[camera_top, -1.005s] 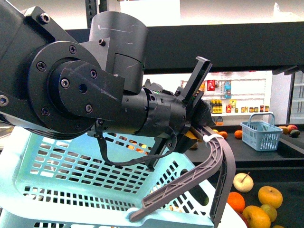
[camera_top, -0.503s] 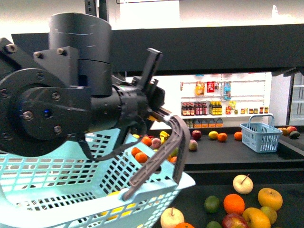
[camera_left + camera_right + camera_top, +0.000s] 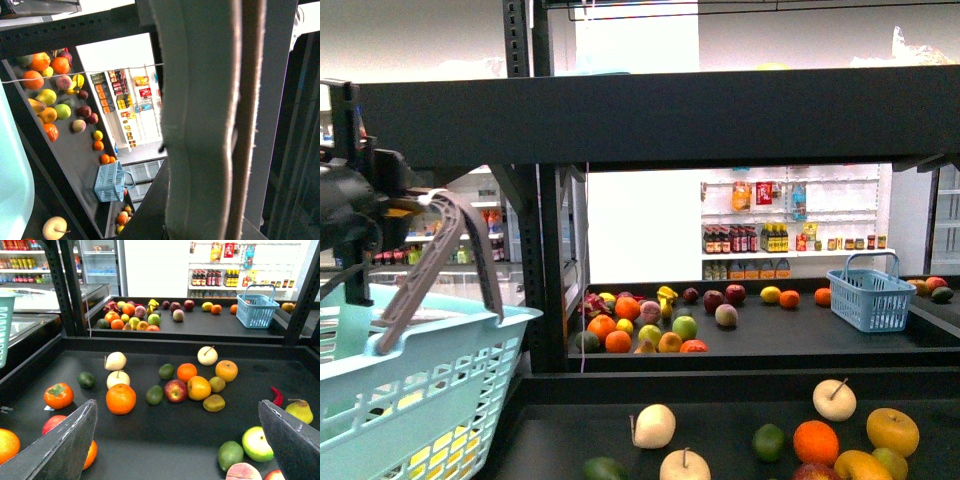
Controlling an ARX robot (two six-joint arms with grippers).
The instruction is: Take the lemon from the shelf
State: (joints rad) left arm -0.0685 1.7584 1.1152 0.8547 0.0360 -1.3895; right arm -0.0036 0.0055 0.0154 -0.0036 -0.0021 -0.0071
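Lemon point(image 3: 770, 294) lying untouched as the right gripper point(image 3: 177, 440) hangs with its fingers spread wide over the near tray of the black shelf point(image 3: 150, 435). At the left, the left gripper point(image 3: 395, 205) is clamped on the grey handle point(image 3: 420, 270) of a pale blue basket point(image 3: 450, 370). On the far tray, the lemon rests just beside an orange point(image 3: 789, 298), near a small blue basket point(image 3: 865, 295). Beyond stand white store shelves point(image 3: 790, 215) of bottles.

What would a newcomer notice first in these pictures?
The big pale turquoise basket at the front view's left edge, held by its grey handle in the left pincer. Then the loose fruit scattered on the black shelf trays, and a small blue basket on the farther tray.
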